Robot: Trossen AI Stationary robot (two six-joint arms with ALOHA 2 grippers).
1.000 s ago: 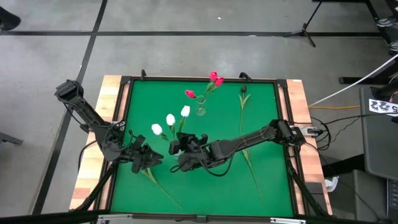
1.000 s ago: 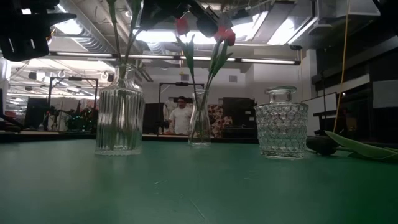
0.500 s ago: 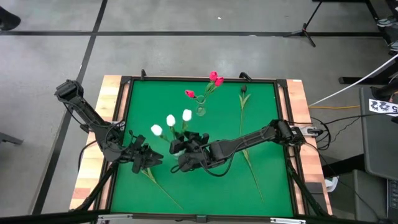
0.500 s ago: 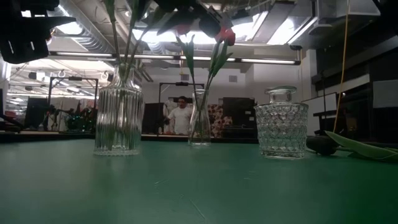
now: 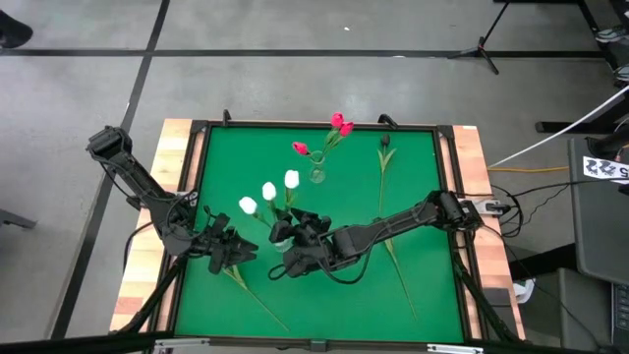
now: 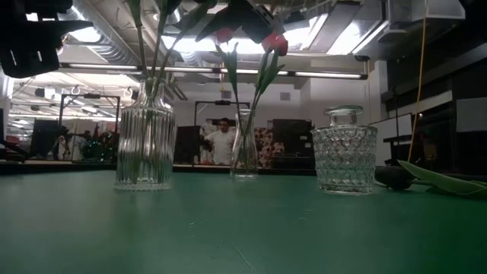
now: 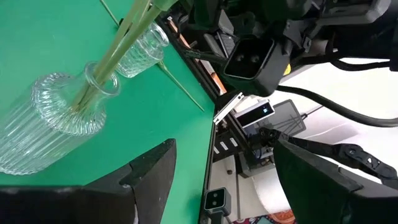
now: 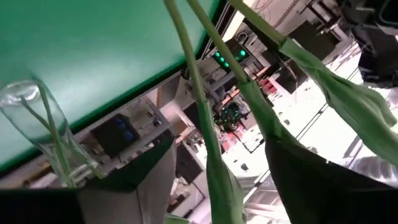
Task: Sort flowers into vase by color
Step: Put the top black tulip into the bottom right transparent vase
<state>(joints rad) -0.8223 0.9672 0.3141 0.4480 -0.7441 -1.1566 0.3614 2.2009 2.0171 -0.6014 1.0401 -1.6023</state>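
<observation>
Three white tulips (image 5: pixel 268 190) stood in ribbed vase (image 6: pixel 145 143). Right gripper (image 5: pixel 295 234) around stems, apparently unclamped; straight backward withdrawal advised. Left gripper (image 5: pixel 239 251) spread, empty, beside vase.

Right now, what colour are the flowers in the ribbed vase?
White: three tulips in the ribbed vase, best seen from the high view.

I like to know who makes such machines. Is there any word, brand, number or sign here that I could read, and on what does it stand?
None can be read.
White tag with black marks on the grey equipment beside the table: too small to read.
Small white label on the dark gear past the table edge: blurred, unreadable.
</observation>
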